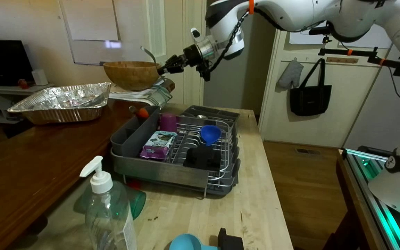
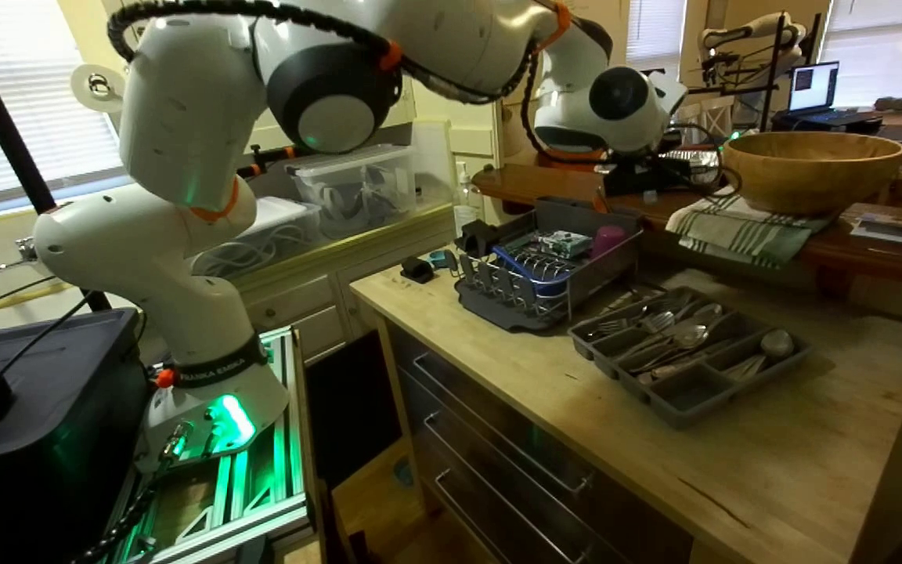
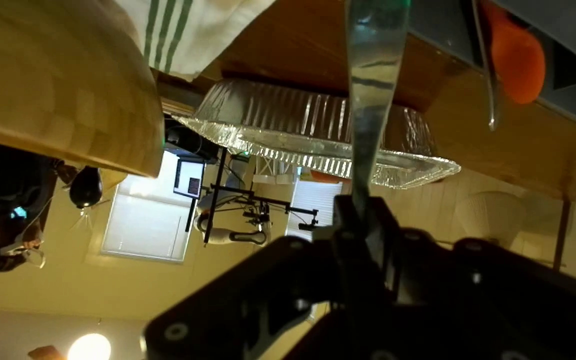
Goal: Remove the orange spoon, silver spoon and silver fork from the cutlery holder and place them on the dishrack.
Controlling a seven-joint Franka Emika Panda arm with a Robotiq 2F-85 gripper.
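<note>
My gripper (image 1: pixel 162 70) is shut on a silver utensil (image 1: pixel 148 55) and holds it above the raised wooden ledge, close to the wooden bowl. In the wrist view the silver utensil (image 3: pixel 375 75) rises from between the fingertips (image 3: pixel 363 212) and runs out of the frame, so I cannot tell whether it is the spoon or the fork. The orange spoon (image 1: pixel 143 113) stands in the grey cutlery holder (image 1: pixel 125 139) at the side of the dishrack (image 1: pixel 217 175). In the wrist view a second silver utensil (image 3: pixel 487 75) stands beside the orange spoon (image 3: pixel 520 65).
The wooden bowl (image 1: pixel 130 74) sits on a striped towel (image 1: pixel 160 95) near the gripper. A foil pan (image 1: pixel 64 104) is on the ledge. The rack holds a purple cup (image 1: pixel 168 122), a package (image 1: pixel 160 142) and a blue utensil (image 1: pixel 210 134). A cutlery tray (image 2: pixel 694 388) lies beside the rack.
</note>
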